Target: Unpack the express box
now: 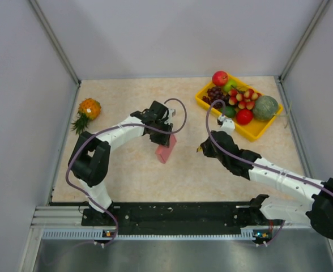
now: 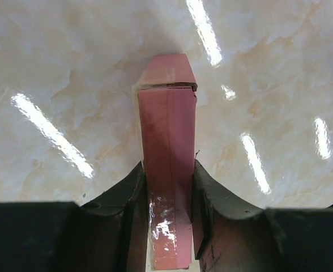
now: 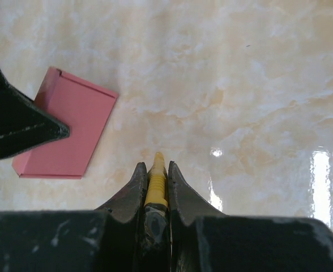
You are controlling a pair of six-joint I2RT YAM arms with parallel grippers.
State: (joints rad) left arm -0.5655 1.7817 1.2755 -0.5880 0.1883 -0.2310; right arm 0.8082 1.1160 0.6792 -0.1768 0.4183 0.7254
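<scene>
The express box, a small flat pink carton, stands on edge on the marble-patterned table. My left gripper is shut on it, with both black fingers pressed against its broad sides. In the top view the box hangs tilted just below the left gripper, near the table's middle. My right gripper is shut on a yellow utility knife, whose tip pokes out past the fingertips. It hovers to the right of the box. In the top view the right gripper sits beside the box.
A yellow fruit tray with an apple, grapes, a melon and other fruit stands at the back right. A small pineapple lies at the back left. Grey walls enclose the table on three sides.
</scene>
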